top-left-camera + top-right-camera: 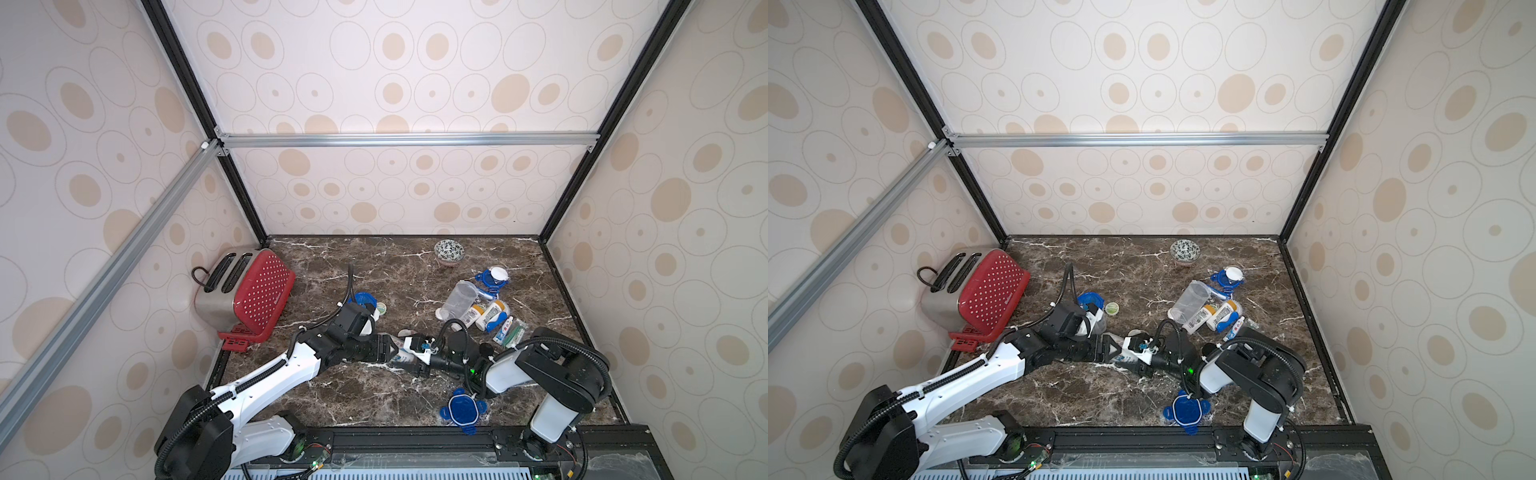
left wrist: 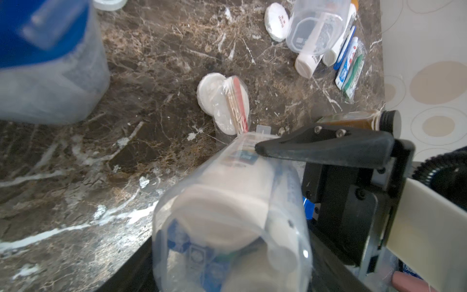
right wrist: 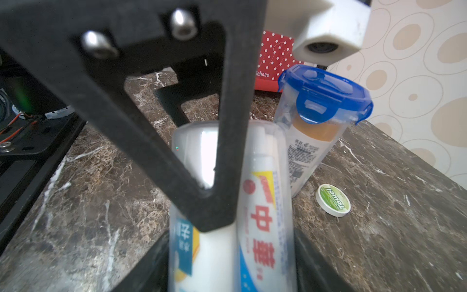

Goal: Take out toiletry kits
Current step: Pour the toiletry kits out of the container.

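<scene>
marble counter, clear jar, seemingly white tubes

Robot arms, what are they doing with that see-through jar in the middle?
Both arms are working on a clear jar lying sideways between them. The right claw grips one end; the left claw has its fingers around the other, though I can't tell if it's squeezing. Toothpaste is inside it. A second jar lies on its side at the back, looking empty, with bottles beside it. A third jar stands shut.
</scene>
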Tool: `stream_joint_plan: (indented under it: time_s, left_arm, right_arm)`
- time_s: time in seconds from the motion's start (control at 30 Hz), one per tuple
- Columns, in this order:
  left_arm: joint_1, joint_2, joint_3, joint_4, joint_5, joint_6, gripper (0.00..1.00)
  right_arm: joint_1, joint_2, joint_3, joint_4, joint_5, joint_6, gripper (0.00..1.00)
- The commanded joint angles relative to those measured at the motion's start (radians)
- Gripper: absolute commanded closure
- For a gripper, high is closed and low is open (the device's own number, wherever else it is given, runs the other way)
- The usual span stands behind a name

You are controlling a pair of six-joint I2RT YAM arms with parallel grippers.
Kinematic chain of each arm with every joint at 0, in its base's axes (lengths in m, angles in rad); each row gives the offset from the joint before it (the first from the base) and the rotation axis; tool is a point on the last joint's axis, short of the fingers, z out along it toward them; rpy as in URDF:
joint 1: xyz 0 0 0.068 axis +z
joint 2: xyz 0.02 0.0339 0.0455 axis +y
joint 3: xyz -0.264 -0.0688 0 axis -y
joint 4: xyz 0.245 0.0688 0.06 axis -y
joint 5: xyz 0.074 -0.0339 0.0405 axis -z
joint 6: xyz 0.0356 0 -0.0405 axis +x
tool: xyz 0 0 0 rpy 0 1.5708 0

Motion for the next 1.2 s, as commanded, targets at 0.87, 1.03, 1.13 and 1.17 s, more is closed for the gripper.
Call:
stream_joint_plan:
  time_s: [0.87, 1.03, 1.13, 1.17]
  left_arm:
    - [-0.049, 0.16, 0.498, -0.348, -0.18, 0.212, 0.65]
    - [-0.05, 0.207, 0.647, -0.448, -0.197, 0.27, 0.65]
    - [-0.049, 0.233, 0.72, -0.486, -0.193, 0.296, 0.65]
    - [-0.049, 0.24, 0.743, -0.497, -0.192, 0.304, 0.65]
  right_arm:
    - [-0.054, -0.27, -0.029, -0.241, 0.193, 0.038, 0.05]
    - [-0.068, -0.28, 0.014, -0.345, 0.28, 0.053, 0.05]
    - [-0.074, -0.286, 0.015, -0.352, 0.294, 0.054, 0.05]
    - [-0.076, -0.289, 0.017, -0.357, 0.299, 0.057, 0.05]
